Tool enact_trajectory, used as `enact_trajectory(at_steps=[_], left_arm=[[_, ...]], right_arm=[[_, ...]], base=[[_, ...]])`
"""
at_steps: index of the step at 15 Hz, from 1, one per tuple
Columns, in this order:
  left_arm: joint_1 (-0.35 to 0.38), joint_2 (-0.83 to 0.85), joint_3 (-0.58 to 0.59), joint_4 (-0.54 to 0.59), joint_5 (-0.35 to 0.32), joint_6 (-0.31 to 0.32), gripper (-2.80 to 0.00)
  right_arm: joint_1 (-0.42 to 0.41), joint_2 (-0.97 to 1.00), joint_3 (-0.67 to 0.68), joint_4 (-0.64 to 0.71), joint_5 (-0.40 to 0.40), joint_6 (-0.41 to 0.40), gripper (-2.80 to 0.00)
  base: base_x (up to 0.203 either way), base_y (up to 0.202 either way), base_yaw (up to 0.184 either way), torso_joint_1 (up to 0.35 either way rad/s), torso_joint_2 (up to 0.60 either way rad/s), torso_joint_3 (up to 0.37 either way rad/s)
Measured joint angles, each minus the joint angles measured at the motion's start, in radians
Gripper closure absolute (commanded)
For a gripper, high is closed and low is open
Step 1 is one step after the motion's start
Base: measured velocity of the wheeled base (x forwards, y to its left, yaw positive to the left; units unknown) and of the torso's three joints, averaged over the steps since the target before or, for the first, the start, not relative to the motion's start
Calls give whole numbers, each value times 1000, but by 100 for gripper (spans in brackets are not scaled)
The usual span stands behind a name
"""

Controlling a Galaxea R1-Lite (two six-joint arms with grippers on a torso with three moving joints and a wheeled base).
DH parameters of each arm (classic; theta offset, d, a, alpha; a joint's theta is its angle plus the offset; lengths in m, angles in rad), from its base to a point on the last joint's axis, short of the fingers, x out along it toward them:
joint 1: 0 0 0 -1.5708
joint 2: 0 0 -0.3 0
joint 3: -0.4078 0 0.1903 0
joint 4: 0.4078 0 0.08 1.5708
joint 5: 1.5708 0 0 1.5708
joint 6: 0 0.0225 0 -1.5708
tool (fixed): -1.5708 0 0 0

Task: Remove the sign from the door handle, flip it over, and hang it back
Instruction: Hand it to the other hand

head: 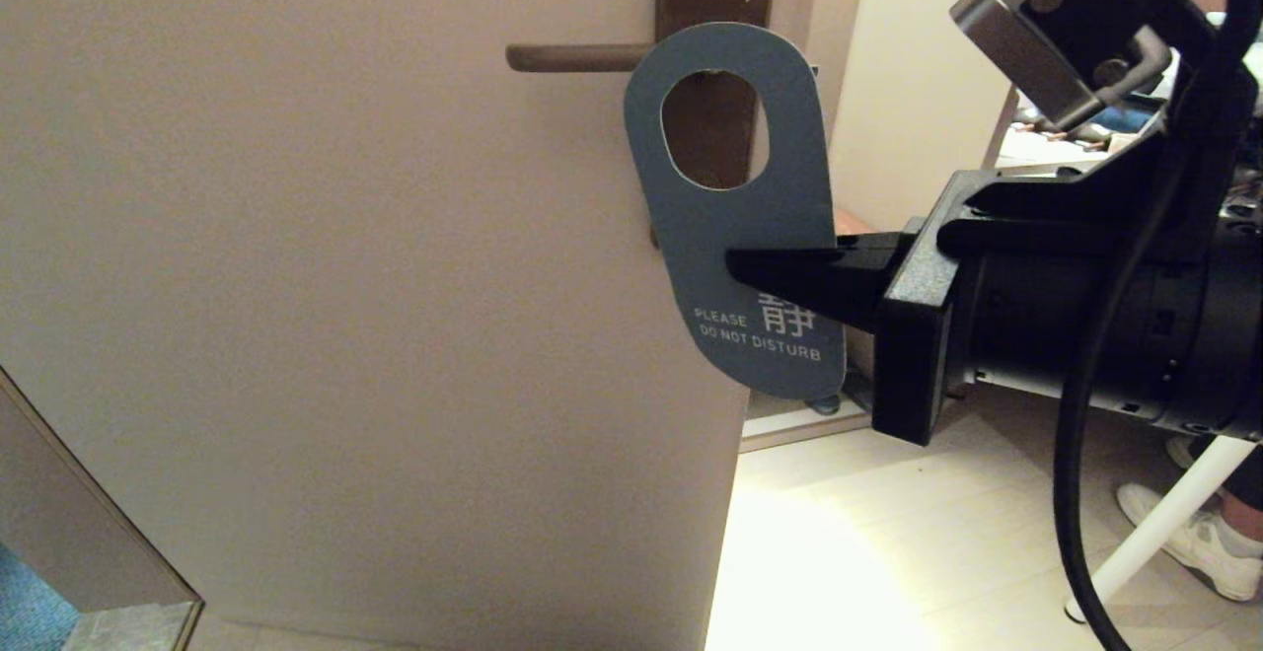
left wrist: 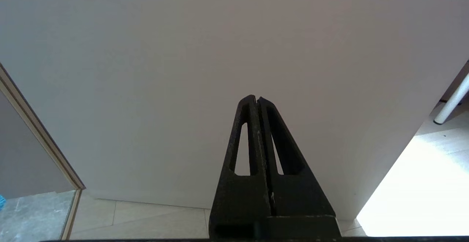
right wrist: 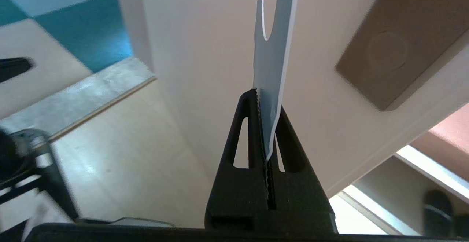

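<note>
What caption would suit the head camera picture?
Right gripper pinches the blue "Do Not Disturb" sign, off the door handle.

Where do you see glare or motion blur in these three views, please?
Head view: the floor beside the door is washed out by strong glare, while the sign and right gripper stay sharp. Right wrist view: the background is smeared, as on the brown plate, but the fingers are crisp. Left wrist view: sharp, with blown-out floor at the door's edge.
</note>
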Motion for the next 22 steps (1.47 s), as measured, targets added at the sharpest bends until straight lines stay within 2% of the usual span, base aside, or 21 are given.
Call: enact_trajectory(at_steps=[5, 10, 16, 22], left_arm=[[0, 0, 0, 0, 1, 0, 0], [0, 0, 0, 0, 1, 1, 0], [0, 0, 0, 0, 0, 0, 0], [0, 0, 0, 0, -6, 6, 0]], right_arm=[[1, -27, 11, -1, 54, 97, 0], [0, -25, 21, -1, 57, 98, 0], [0, -80, 138, -6, 49, 95, 0], [-23, -112, 167, -6, 61, 98, 0]], base=[[0, 0, 0, 0, 0, 0], [0, 0, 0, 0, 0, 0], [0, 0, 0, 0, 0, 0], [0, 0, 0, 0, 0, 0]])
